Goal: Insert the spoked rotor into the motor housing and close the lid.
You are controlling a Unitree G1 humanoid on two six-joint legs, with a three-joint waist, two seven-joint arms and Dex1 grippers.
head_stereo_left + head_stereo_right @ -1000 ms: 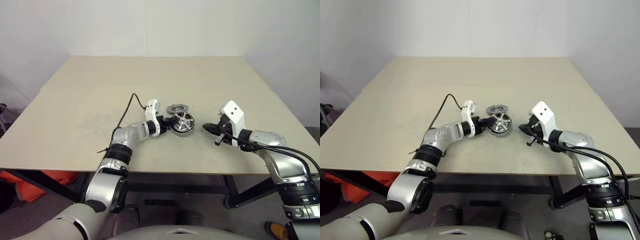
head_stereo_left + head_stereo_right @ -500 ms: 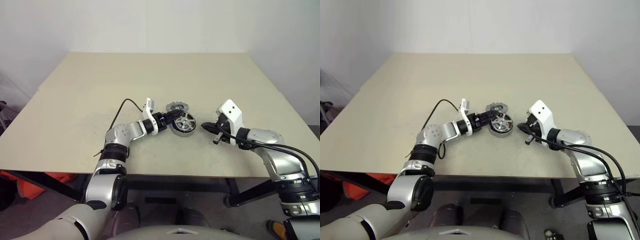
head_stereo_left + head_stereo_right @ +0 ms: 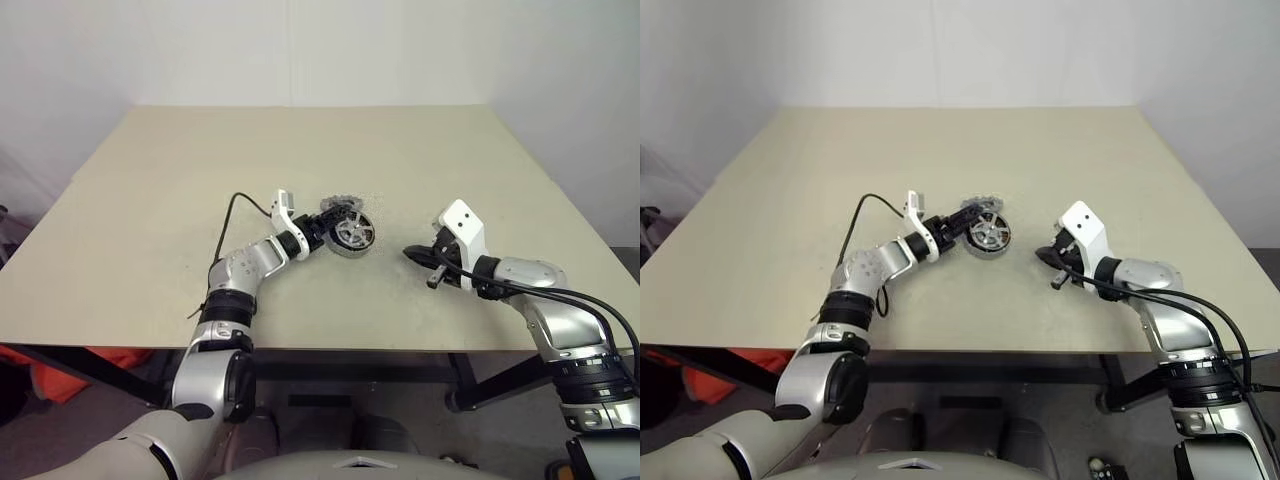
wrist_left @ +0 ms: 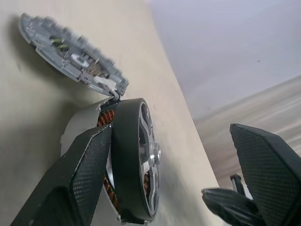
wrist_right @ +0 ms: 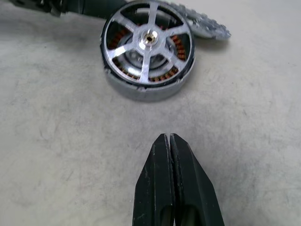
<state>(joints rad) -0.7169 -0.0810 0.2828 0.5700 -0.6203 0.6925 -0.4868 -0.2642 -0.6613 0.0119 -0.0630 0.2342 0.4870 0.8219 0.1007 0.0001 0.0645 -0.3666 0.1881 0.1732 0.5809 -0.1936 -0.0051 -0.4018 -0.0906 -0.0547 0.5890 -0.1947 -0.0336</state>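
Rotor (image 5: 148, 42), spoked, sits in the motor housing (image 5: 141, 87) at mid-desk, dark rim above the copper windings, hub facing up. My left jaws (image 3: 322, 230) are released: both fingers stand wide apart, one finger (image 4: 77, 181) close against the rotor's dark rim, the other well clear of it. My right jaws (image 5: 170, 181) are clenched, fingers pressed together and grasping nothing, aimed at the housing from a short gap over bare desk (image 3: 150, 200). Lid (image 4: 70, 54), a flat grey disc with cut-outs, lies behind the housing, its edge just beside the housing's far wall.
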